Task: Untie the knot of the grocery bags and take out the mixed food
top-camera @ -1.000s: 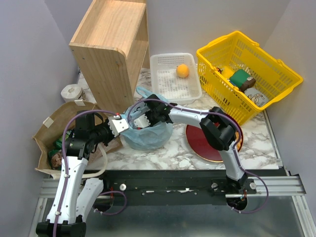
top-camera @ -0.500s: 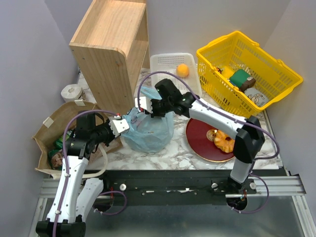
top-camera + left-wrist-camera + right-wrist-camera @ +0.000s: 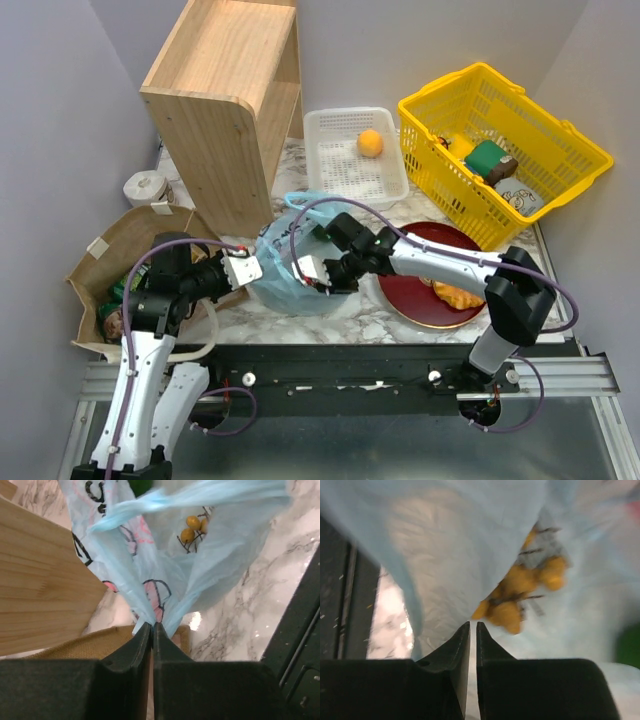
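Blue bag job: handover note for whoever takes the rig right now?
Left hand: shut on the blue bag film.
Right hand: shut at the bag's near side; unclear whether it pinches film.
Done: orange in white tray, pastry on red plate. Bag mouth looks open, no knot visible.
To do: take out the stemmed bunch and a dark green item from the blue bag, and the packets from the paper bag.

Left arm [image 3: 135, 365] rises from base, elbow bent, forearm reaching right. Left gripper [image 3: 244, 268] tilted downward, fingers [image 3: 127, 660] pinched tight on blue bag [image 3: 220, 555] film. Right arm [image 3: 445, 262] reaching left to the blue bag. Right gripper [image 3: 308, 271] fingers [image 3: 447, 655] nearly together, thin slit between.
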